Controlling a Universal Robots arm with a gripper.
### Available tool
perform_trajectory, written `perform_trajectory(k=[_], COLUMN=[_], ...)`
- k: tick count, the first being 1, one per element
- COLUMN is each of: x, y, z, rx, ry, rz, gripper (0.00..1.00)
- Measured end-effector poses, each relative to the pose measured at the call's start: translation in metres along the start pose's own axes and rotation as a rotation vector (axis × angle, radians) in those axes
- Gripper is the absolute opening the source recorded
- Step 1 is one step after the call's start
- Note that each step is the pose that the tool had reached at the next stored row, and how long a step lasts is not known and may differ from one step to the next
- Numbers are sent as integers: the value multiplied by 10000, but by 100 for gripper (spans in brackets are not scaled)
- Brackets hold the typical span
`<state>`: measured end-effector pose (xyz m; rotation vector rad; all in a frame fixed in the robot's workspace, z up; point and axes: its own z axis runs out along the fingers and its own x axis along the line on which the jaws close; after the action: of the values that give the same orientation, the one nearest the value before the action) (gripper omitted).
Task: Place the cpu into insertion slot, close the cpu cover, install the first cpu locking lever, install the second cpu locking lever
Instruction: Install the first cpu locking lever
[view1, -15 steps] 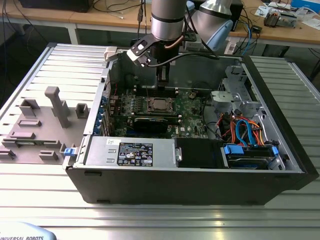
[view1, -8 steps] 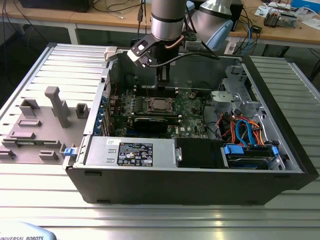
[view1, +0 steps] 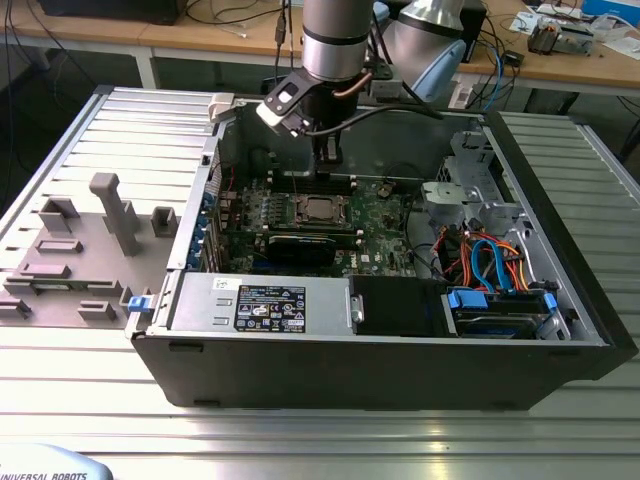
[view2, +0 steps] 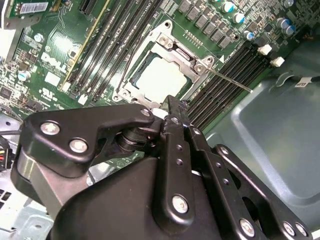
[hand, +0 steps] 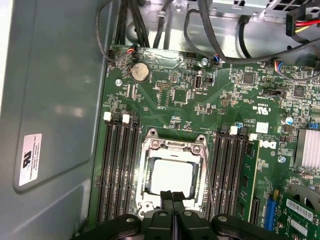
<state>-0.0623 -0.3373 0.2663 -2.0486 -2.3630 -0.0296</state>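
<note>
the gripper (hand: 172, 196) hangs just over the edge of the insertion slot (hand: 145, 202), its jaws pressed together and holding nothing. the cpu (hand: 172, 176) lies in the slot, and the cpu cover (hand: 172, 146) lies flat around it.

Electronics or robotics lab. An opened desktop computer case (view1: 400, 340) sits on a ribbed aluminium table (view1: 300, 430) beside a grey fixture block (view1: 90, 240). Wooden benches (view1: 600, 62) behind carry cables (view1: 235, 14) and loose electronics.
</note>
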Motion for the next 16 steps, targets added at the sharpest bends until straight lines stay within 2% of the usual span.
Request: perform_trajectory(k=[5, 11, 16], x=[0, 0, 0], y=[0, 0, 0], z=[0, 0, 0], rx=[9, 26, 26], ry=[2, 6, 6], rz=[-426, -1166, -1169], gripper=[11, 11, 11])
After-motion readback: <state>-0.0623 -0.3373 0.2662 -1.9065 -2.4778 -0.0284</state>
